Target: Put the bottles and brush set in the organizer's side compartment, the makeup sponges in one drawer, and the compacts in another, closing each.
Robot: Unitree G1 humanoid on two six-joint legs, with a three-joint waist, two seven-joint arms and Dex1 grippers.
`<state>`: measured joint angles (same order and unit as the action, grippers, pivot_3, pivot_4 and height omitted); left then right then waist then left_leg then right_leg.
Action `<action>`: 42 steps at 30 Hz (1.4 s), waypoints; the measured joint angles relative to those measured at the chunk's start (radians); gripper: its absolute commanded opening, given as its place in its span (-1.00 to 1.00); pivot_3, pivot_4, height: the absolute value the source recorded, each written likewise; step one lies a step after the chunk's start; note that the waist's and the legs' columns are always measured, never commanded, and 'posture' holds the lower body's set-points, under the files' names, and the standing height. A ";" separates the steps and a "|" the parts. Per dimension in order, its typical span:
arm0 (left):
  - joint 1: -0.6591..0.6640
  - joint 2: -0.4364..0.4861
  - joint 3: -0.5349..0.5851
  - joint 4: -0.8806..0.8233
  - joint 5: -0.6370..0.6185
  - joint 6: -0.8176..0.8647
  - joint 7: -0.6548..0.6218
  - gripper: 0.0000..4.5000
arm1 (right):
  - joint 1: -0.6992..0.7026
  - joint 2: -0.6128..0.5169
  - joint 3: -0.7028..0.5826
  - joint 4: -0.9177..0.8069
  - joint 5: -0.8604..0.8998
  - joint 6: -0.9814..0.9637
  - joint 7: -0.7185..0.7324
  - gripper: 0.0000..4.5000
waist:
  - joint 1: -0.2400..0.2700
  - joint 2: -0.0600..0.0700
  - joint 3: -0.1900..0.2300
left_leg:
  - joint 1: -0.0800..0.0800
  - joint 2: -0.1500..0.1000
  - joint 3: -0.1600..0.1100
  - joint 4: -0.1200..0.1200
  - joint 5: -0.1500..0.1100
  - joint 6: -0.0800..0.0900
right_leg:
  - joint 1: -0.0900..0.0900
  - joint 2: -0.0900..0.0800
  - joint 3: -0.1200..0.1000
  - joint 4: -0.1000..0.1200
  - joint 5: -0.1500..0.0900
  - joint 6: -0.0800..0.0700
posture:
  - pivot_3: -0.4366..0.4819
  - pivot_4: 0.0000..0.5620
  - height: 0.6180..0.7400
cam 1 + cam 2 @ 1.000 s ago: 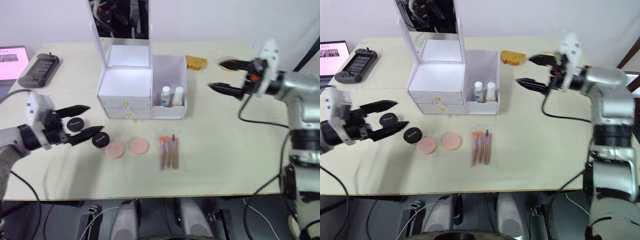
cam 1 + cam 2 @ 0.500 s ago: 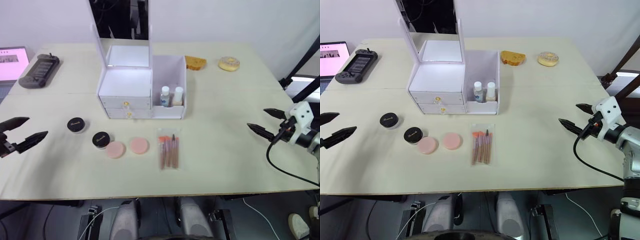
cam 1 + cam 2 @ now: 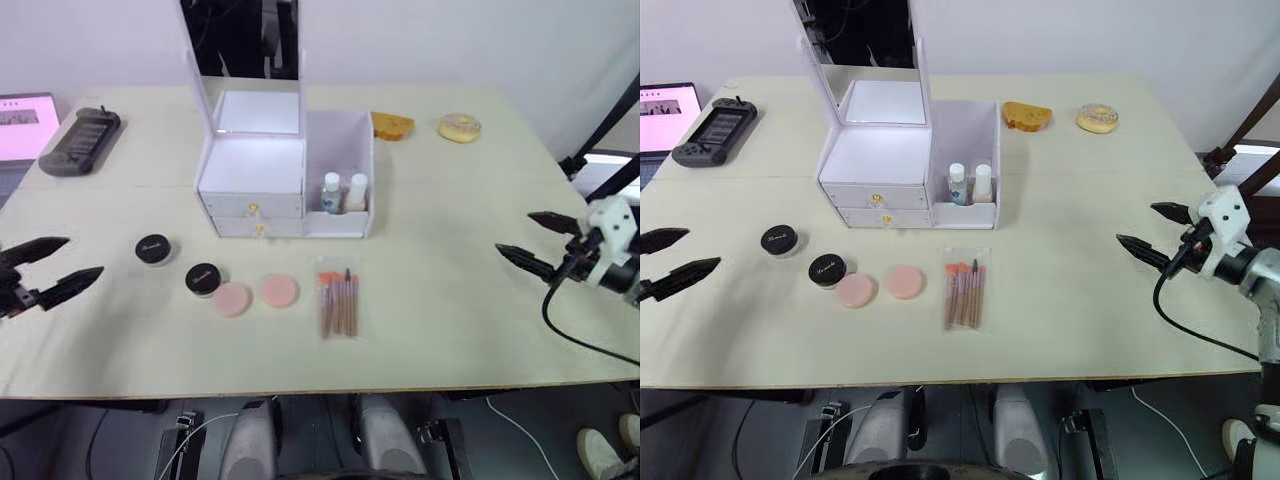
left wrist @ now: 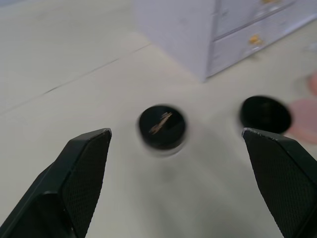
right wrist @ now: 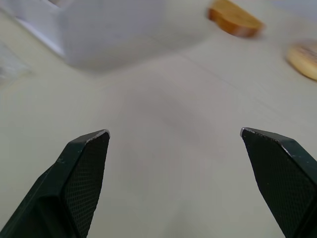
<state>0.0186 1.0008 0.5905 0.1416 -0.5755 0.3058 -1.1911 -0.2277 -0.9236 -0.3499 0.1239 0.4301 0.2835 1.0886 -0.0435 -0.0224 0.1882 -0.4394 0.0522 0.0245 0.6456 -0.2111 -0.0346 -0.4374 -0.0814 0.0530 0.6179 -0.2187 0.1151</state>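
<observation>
The white organizer [image 3: 252,178] stands mid-table with its mirror up and both gold-knobbed drawers shut. Two bottles [image 3: 343,192] stand upright in the side compartment [image 3: 341,140]. In front lie the brush set [image 3: 338,301], two pink makeup sponges [image 3: 231,299] [image 3: 277,291] and two black compacts [image 3: 152,249] [image 3: 203,278]. My left gripper [image 3: 85,255] hovers open and empty at the table's left edge, left of the compacts [image 4: 162,127]. My right gripper [image 3: 513,232] is open and empty near the table's right edge, well away from the organizer.
A dark handheld console [image 3: 80,140] and a pink-lit screen [image 3: 22,115] sit at the far left. A piece of bread [image 3: 392,124] and a donut [image 3: 459,127] lie at the far right behind the organizer.
Both arms have pulled back from over the table to its left and right edges, staying open. The objects have not moved.
</observation>
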 measured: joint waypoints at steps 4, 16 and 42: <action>0.011 0.000 -0.078 -0.236 -0.065 0.193 0.065 1.00 | -0.015 -0.012 0.031 -0.184 0.115 0.168 0.025 0.99 | 0.000 0.000 0.000 | 0.000 0.000 0.000 0.000 0.000 0.000 | 0.000 0.000 0.000 0.000 0.000 0.001 | -0.05 -0.47 0.97; -0.398 -0.092 -0.397 -0.572 -0.571 0.945 0.466 -0.34 | -0.100 -0.039 0.120 -0.512 0.269 0.410 -0.027 1.00 | 0.001 -0.001 0.000 | 0.004 -0.001 -0.002 0.003 0.000 0.000 | 0.006 0.002 0.000 0.001 -0.001 0.002 | -0.05 -0.47 0.97; -0.530 -0.581 -0.585 -0.298 -0.862 1.255 1.325 -0.97 | -0.318 0.259 0.224 -0.239 0.623 1.324 -0.655 1.00 | 0.008 -0.003 -0.001 | 0.010 -0.003 -0.005 0.002 0.000 0.001 | 0.013 0.002 0.000 0.000 -0.001 0.002 | -0.05 -0.47 0.97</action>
<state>-0.5111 0.4195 0.0053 -0.1566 -1.4377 1.5610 0.1335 -0.5456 -0.6643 -0.1263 -0.1152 1.0532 1.6072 0.4340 -0.0355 -0.0249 0.1875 -0.4294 0.0495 0.0194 0.6477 -0.2107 -0.0340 -0.4248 -0.0791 0.0532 0.6180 -0.2198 0.1170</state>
